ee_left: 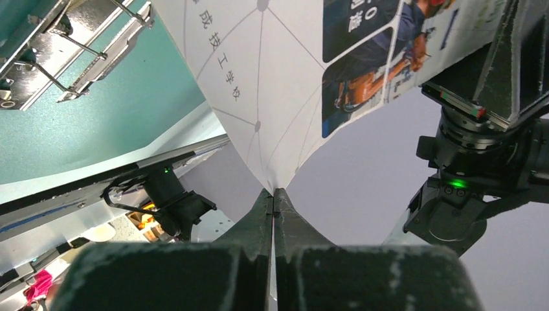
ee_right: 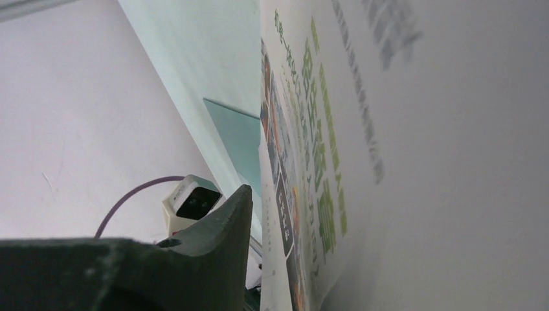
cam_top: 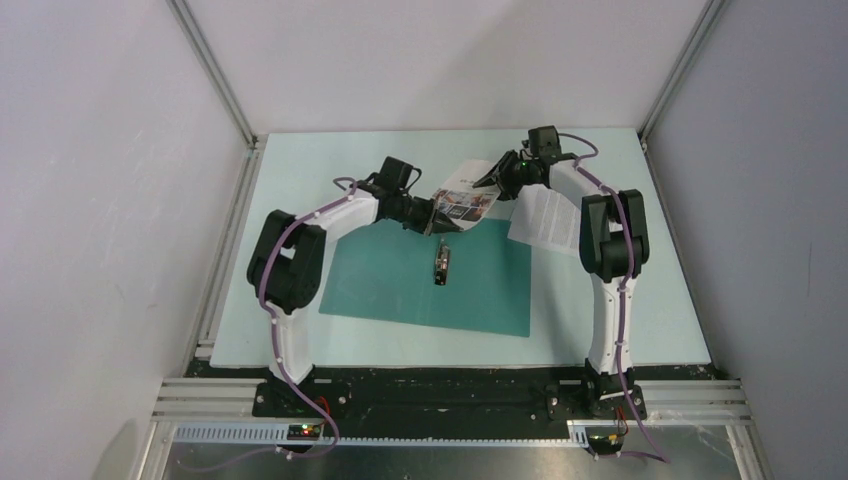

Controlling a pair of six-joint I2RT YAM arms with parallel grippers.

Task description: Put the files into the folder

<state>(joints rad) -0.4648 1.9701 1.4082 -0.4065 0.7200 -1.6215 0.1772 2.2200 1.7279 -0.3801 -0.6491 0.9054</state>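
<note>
The teal folder (cam_top: 430, 280) lies open and flat mid-table, its metal clip (cam_top: 441, 265) on the spine. The brochure page (cam_top: 465, 200) is lifted above the folder's far edge. My left gripper (cam_top: 437, 222) is shut on its corner, as the left wrist view (ee_left: 274, 192) shows. My right gripper (cam_top: 492, 180) is at the page's far right edge. In the right wrist view one finger (ee_right: 223, 223) stands a small gap off the page (ee_right: 324, 162), and the other finger is hidden behind it. The dense-text sheet (cam_top: 548, 220) lies flat under my right arm.
The folder (ee_left: 97, 123) and its clip (ee_left: 71, 52) show at the upper left of the left wrist view, with the right gripper's body (ee_left: 479, 149) at its right. Grey walls with metal frame posts (cam_top: 215, 70) enclose the pale table (cam_top: 620, 320).
</note>
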